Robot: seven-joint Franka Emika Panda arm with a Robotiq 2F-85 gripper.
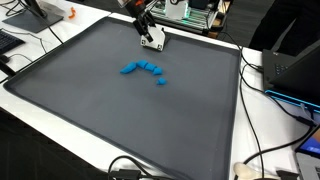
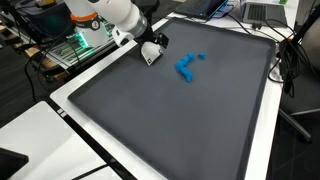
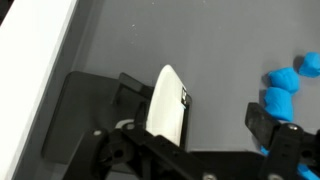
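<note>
Jaws stand apart, white piece (image 3: 168,100) between them, blue pieces (image 3: 275,100) just beside.

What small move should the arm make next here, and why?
Probably a short straight lift. The gripper stands open around the white object, which seems to rest on the grey mat with a clear gap to one finger; a sideways move could knock it over.

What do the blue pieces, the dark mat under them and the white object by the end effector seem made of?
Blue pieces: probably foam or soft plastic; matte, saturated colour, rounded edges.
Dark mat: looks like rubber or fabric; even grey, no shine.
White object: likely hard plastic; smooth, slightly glossy, with a small dark mark.
</note>
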